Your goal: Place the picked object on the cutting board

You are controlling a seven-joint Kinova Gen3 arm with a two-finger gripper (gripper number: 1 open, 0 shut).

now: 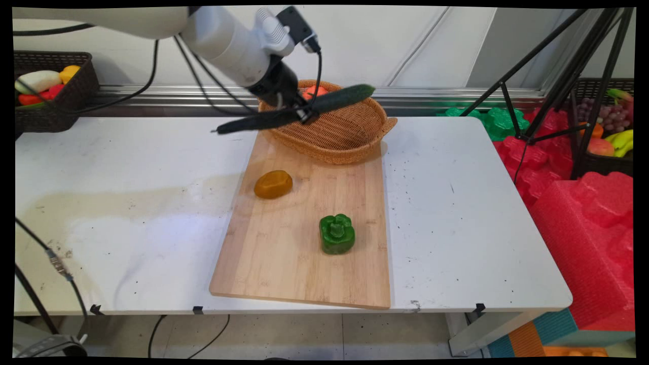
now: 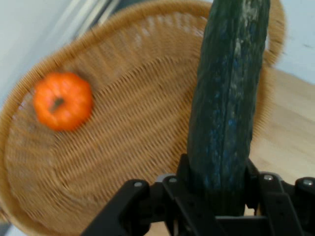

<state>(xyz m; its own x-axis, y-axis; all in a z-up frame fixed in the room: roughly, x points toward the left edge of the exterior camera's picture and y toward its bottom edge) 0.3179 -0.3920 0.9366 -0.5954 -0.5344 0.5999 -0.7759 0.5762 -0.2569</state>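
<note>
While the gripper (image 1: 302, 112) hung above the near left rim of the wicker basket (image 1: 350, 137), its fingers were clamped on a long dark green cucumber (image 1: 299, 110), gripped near the middle and held clear of everything below. In the main view the cucumber lay almost level, one end reaching out over the basket's hollow, the other jutting left past the rim above the table (image 1: 127, 203). In the hand view the cucumber (image 2: 229, 98) rose from between the black fingers and crossed the basket (image 2: 128, 147), with a small orange pumpkin (image 2: 62, 101) resting on the weave inside. The basket sat on the far end of a wooden cutting board (image 1: 304, 243). On the board lay a brownish-orange potato-like piece (image 1: 273, 184) near its left edge and a green bell pepper (image 1: 336, 233) closer to the near end, well apart from each other.
</note>
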